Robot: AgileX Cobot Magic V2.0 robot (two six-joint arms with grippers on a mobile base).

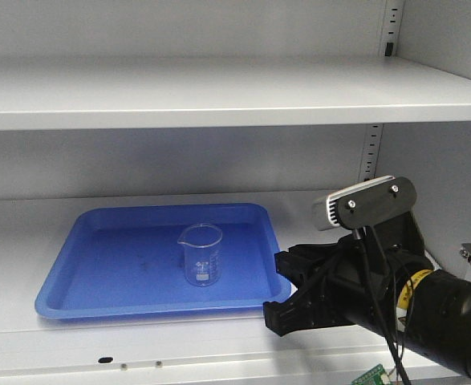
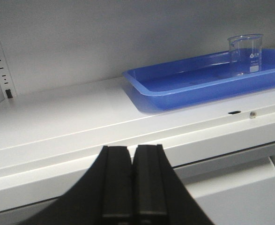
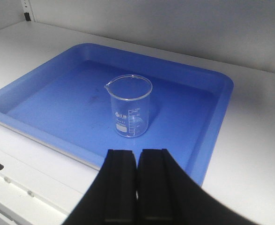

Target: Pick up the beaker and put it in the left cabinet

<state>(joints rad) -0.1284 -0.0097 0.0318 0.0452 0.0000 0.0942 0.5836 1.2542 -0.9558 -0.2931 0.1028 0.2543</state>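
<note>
Right wrist view: both jaws pressed together, empty, beaker [image 3: 131, 111] upright in blue tray [image 3: 212, 122].

Beaker [image 3: 130, 111]: clear glossy glass, white printed marks. Tray [image 3: 216, 123]: smooth blue plastic, slight sheen. Cabinet shelf [image 1: 219, 92]: light grey painted metal, matt.

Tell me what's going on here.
A two-armed robot is working at a grey cabinet. The beaker stands upright in a blue tray on a shelf, and nothing grips it. The right pincer is shut and empty, just off the tray's right edge. The left pincer is also shut, lower, in front of the shelf and left of the tray.
</note>
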